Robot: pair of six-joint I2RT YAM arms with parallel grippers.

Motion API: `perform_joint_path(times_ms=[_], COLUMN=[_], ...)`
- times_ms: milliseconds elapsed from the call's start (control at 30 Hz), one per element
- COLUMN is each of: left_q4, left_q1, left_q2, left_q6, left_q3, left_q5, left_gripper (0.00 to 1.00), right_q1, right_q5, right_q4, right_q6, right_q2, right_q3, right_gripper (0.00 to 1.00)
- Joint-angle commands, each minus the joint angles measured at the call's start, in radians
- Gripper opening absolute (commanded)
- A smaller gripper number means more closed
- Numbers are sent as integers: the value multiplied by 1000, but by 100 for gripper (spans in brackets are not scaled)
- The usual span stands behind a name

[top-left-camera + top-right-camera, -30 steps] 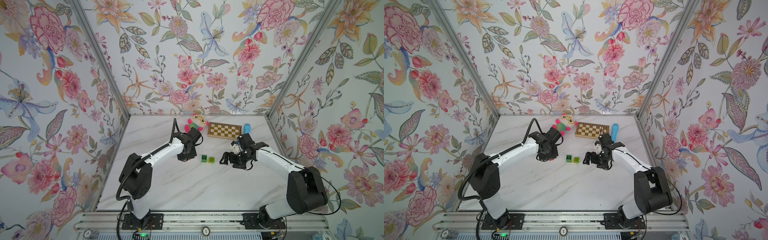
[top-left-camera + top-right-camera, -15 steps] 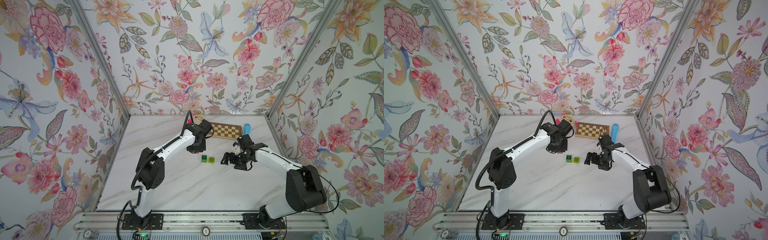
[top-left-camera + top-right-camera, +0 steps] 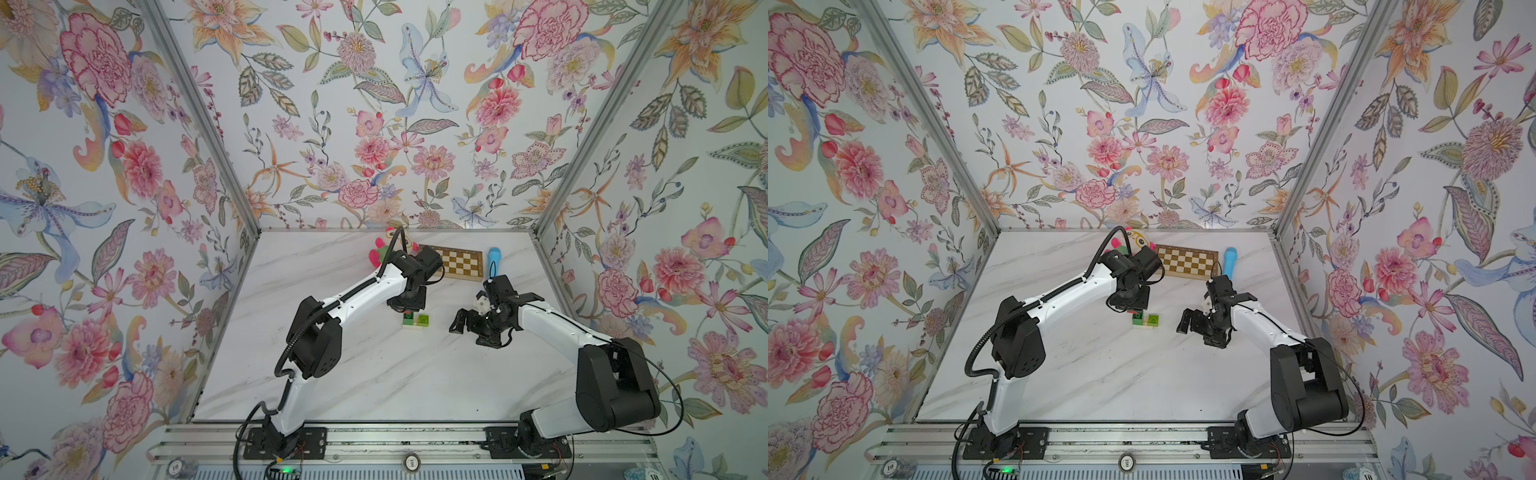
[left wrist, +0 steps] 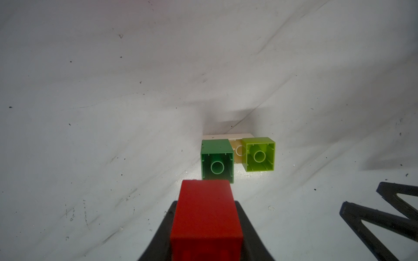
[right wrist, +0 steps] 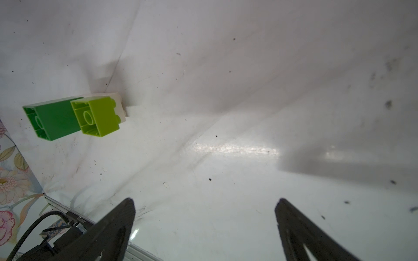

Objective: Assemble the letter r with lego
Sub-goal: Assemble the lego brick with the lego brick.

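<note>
My left gripper (image 4: 205, 208) is shut on the red lego brick (image 4: 207, 217), one dark finger on each side of it. Just past it on the table lie the dark green brick (image 4: 217, 161) and the lime brick (image 4: 260, 154), side by side on the cream-white brick (image 4: 228, 136), hollow undersides towards this camera. In both top views the left gripper (image 3: 408, 305) hangs just behind the green pair (image 3: 409, 319) (image 3: 1153, 319). My right gripper (image 5: 205, 201) is open and empty, standing to the right of the bricks (image 3: 469, 316).
A brown-and-cream chessboard (image 3: 457, 262), a blue object (image 3: 494, 257) and a pink-green plush toy (image 3: 382, 251) lie along the back wall, close behind the left wrist. A finger of the right gripper (image 4: 384, 221) shows at the edge of the left wrist view.
My left arm has swung right, from left of the bricks toward the back, and now hovers just behind the green pair. The right arm has barely moved.
</note>
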Motion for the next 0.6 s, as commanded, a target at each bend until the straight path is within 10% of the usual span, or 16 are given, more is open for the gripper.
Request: perform_joint_path(times_ms=[0, 567], left_q4=[-16, 17], left_q1=[-16, -18], left_q2=[26, 75], left_q6=[0, -13], left_q3=[-2, 10], left_q5=[-19, 20], left_gripper=[26, 26], right_q1=[-10, -54], right_q5=[-9, -35], right_q4=[-9, -9], right_q6=[-4, -20], right_q2=[-17, -47], right_q3=[-19, -54], right_gripper=[99, 99])
